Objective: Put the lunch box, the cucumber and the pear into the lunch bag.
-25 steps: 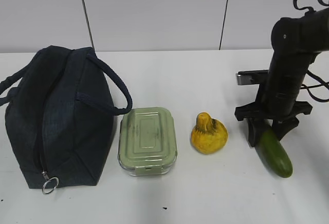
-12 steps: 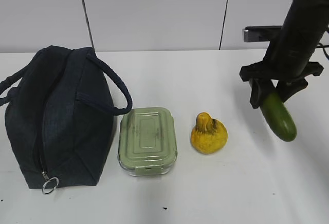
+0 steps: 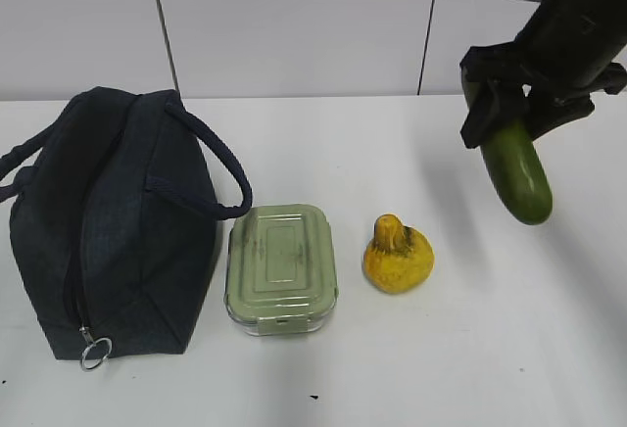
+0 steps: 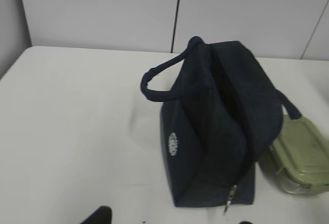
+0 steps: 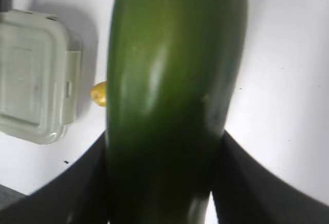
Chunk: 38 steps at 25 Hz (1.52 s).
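Note:
My right gripper (image 3: pixel 514 118) is shut on the cucumber (image 3: pixel 517 174), which hangs high above the table at the right. In the right wrist view the cucumber (image 5: pixel 169 90) fills the frame between the two dark fingers (image 5: pixel 82 183). The lunch box (image 3: pixel 281 267) with its sage-green lid sits mid-table; it also shows in the left wrist view (image 4: pixel 303 154) and the right wrist view (image 5: pixel 33 75). The yellow pear (image 3: pixel 397 254) lies right of it. The navy lunch bag (image 3: pixel 108 226) stands at the left, also in the left wrist view (image 4: pixel 216 126), its zipper looks open. Only the two fingertips of my left gripper show at that view's bottom edge.
The white table (image 3: pixel 323 378) runs back to a pale panelled wall (image 3: pixel 294 25). The bag's metal ring pull (image 3: pixel 95 352) hangs at its near lower corner. The bag's handle (image 3: pixel 220 167) loops toward the lunch box.
My right gripper has lifted the cucumber from the table surface, rising up and slightly back. The bag, lunch box and pear have not moved.

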{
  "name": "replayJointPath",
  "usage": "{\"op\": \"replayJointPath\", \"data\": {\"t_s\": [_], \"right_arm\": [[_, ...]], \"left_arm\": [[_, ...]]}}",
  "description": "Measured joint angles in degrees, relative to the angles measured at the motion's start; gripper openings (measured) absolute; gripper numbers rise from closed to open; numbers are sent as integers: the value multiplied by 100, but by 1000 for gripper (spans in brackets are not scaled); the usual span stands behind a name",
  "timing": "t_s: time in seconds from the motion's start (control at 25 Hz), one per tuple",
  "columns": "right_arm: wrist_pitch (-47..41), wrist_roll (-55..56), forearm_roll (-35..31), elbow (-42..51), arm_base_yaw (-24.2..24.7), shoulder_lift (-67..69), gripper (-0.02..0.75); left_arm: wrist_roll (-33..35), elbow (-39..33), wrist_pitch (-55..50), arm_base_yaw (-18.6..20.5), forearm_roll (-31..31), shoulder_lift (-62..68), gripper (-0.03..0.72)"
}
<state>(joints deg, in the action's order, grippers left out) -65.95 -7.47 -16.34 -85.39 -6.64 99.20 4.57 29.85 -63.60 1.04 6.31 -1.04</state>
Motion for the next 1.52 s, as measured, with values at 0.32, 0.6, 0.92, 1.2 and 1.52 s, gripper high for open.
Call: {"op": "replayJointPath", "data": {"t_s": [0.32, 0.6, 0.92, 1.2, 1.52], "right_arm": [[-112, -632, -1152, 0, -17, -122, 384], [-68, -856, -1602, 0, -502, -122, 384], [501, -989, -2205, 0, -1273, -122, 384], [704, -1706, -3568, -213, -1438, 35, 384], [769, -2097, -4248, -802, -1467, 573, 384]], "left_arm": [[5, 36, 798, 0, 1086, 123, 435], [209, 36, 1961, 0, 2116, 1847, 435], [2049, 127, 2340, 0, 3687, 4707, 435], [2604, 525, 2573, 0, 3857, 6367, 430], [2661, 664, 2601, 0, 3929, 7166, 120]]}}
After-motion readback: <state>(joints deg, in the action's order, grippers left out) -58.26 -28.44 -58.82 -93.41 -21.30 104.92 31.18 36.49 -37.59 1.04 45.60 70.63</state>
